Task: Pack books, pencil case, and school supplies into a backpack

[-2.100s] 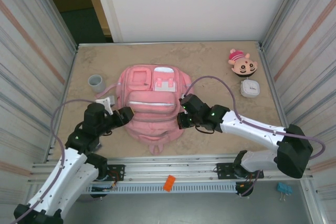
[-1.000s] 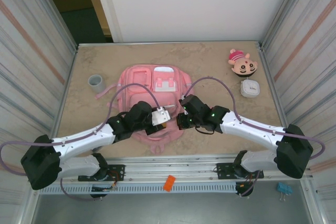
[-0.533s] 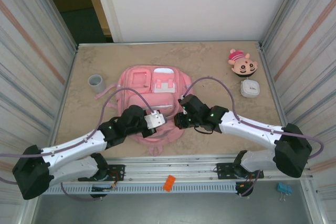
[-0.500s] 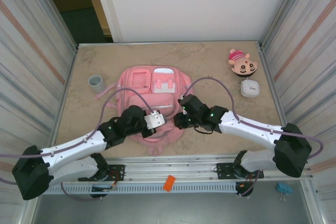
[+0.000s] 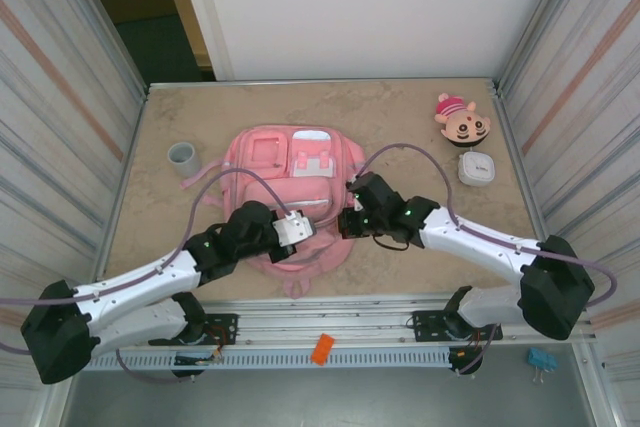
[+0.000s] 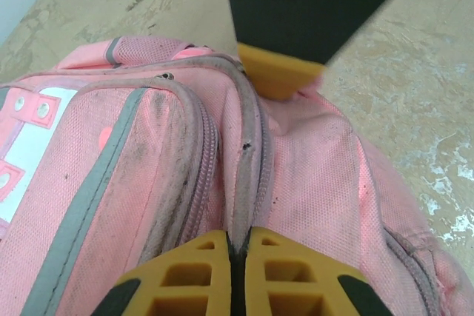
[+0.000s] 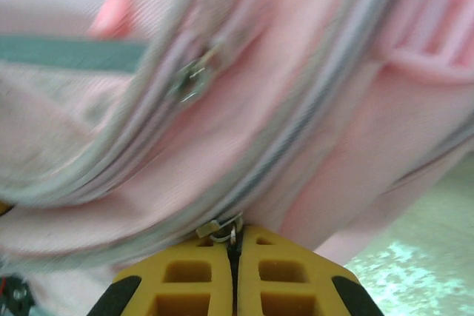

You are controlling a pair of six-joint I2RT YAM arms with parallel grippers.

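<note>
Pink backpack (image 5: 262, 147) lying on mottled tan table (image 5: 400, 122) between ribbed metal side walls (image 5: 60, 147), left gripper (image 6: 231, 240) and right gripper (image 7: 233, 236) both clenched on its zip seams.

No text, label or number is readable on the backpack (image 5: 285, 185) or elsewhere

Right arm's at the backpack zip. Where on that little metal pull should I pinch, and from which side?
Pinch the small metal pull tab on the backpack, across its flat faces. It lies on the zip line right against the right gripper's shut fingertips, hanging toward them, so come straight along the seam from that side. It looks already pinched.
</note>
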